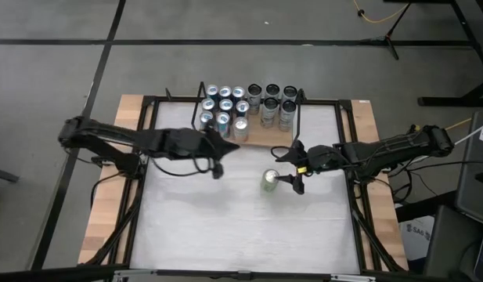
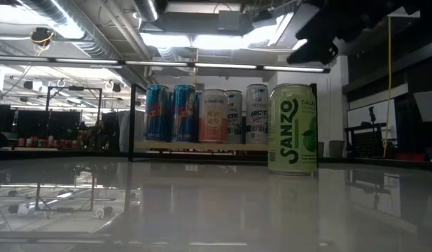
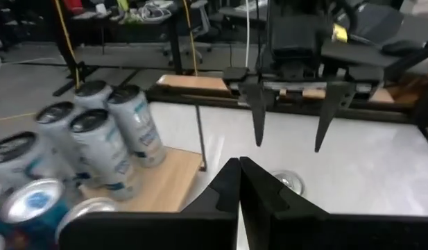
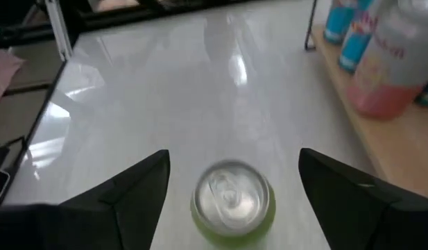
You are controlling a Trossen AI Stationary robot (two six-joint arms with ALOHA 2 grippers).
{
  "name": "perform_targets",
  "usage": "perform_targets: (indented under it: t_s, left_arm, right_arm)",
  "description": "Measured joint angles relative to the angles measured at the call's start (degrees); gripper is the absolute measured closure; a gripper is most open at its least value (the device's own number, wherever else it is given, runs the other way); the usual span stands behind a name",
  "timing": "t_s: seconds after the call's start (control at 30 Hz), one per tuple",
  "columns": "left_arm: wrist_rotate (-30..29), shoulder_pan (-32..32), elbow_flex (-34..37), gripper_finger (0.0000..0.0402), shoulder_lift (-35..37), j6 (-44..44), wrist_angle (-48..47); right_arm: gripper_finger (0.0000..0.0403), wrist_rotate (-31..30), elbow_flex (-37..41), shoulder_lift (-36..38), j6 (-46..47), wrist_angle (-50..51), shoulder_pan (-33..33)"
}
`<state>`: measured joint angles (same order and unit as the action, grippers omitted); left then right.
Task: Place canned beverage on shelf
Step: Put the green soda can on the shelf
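- Hovering with fingers spread, right gripper straddling the upright green can, lining up a grasp.
- Moving in front of the shelf, left gripper pressed together.

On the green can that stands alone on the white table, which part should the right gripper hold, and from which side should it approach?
Grip the green can across its round side wall, coming in at a slant from the right: it stands upright and alone, and the open right gripper already has a finger on each side of it.
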<state>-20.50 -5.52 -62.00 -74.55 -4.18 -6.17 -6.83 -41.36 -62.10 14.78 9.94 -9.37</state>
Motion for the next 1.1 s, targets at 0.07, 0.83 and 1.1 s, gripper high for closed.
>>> perform_targets:
  t_s: [0.07, 0.83, 1.1]
  left_arm:
    - [-0.12, 0.0, -0.04, 0.0401, 3.49, -0.8, -3.33]
    - [-4.78, -0.12, 32.94, 0.0402, 41.49, -5.1, -3.45]
    - [-2.3, -0.15, 44.85, 0.0402, 56.44, -4.32, -0.36]
  right_arm:
    - [0.0091, -0.02, -0.02, 0.01, -2.47, -1.81, 0.0]
    - [0.0091, 1.54, -8.62, -5.23, -7.83, 1.95, -0.04]
    - [0.0091, 2.42, -18.48, -15.35, -12.08, 17.1, -0.04]
